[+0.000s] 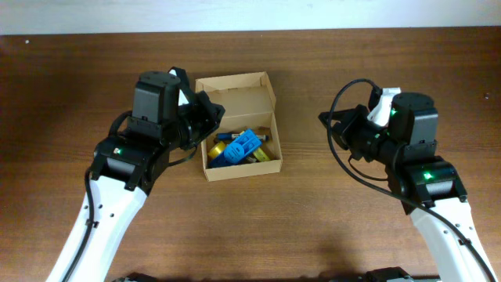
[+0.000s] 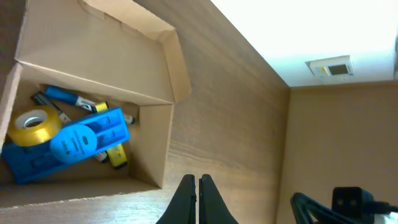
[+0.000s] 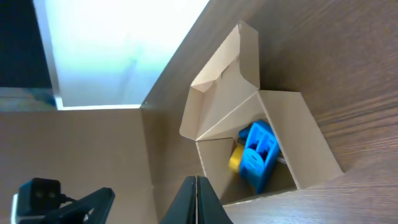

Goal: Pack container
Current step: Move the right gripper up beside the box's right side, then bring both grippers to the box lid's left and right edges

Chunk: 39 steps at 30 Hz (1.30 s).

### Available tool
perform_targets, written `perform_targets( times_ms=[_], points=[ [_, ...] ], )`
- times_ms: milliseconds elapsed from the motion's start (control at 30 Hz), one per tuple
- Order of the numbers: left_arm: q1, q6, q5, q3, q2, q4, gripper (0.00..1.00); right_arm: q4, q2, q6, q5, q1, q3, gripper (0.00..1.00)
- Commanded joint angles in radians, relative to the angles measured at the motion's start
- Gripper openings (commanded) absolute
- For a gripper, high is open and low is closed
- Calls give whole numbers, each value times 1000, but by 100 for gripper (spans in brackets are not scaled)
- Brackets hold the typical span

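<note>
The container, a tan cardboard box, stands open at the table's middle with its flap lid folded back. Inside lie a blue tape dispenser, a yellow tape roll and some markers. My left gripper is shut and empty, just beside the box's left wall. In the left wrist view its fingers hover over bare table next to the box, the dispenser, the roll and the markers. My right gripper is shut and empty, apart to the box's right. The right wrist view shows its fingers, the box and the dispenser.
The dark wooden table spreads around the box. A pale wall edge runs along the back. Black cables loop from the right arm.
</note>
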Motion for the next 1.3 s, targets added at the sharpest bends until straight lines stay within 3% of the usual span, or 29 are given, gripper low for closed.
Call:
perform_targets(
  times_ms=[0, 467, 1267],
  points=[
    [5, -13, -29, 19, 23, 3, 2, 34, 25, 19, -26, -6, 8, 4],
    [121, -33, 33, 19, 164, 51, 2, 277, 286, 13, -201, -6, 8, 4],
    [132, 66, 161, 19, 164, 102, 2, 306, 289, -61, -191, -6, 8, 3]
  ],
)
